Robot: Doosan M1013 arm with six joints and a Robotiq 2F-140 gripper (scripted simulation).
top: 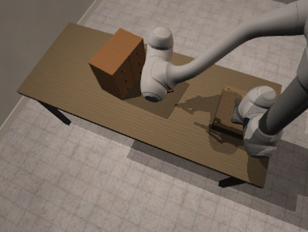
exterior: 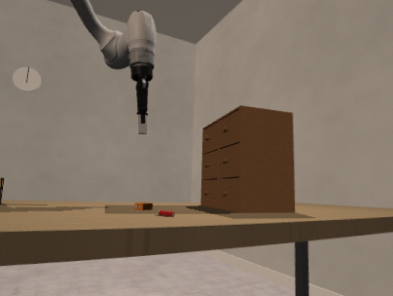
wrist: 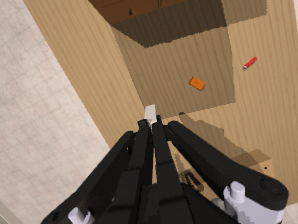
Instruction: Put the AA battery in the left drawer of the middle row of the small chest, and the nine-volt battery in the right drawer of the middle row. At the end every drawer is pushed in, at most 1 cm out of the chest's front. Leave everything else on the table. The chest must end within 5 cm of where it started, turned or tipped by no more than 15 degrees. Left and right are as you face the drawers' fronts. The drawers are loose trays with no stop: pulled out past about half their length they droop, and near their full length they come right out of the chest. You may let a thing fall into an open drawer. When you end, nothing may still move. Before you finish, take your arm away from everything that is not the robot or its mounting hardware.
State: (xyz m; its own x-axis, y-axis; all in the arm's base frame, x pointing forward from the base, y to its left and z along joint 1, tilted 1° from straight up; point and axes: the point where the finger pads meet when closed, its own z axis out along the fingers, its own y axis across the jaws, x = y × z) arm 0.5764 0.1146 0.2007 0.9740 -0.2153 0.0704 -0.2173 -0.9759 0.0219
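Note:
The small brown chest stands on the table, and all its drawers look pushed in. The orange nine-volt battery lies flat on the darker patch of the table in front of the chest. The red AA battery lies a little beside it; the arm hides it in the top view. My gripper is shut and empty. It points straight down, high above the table, in front of the chest and near the nine-volt battery. In the top view the wrist hides it.
A flat wooden board with a small dark object lies at the table's right end near the robot's base. The table's front edge runs close by.

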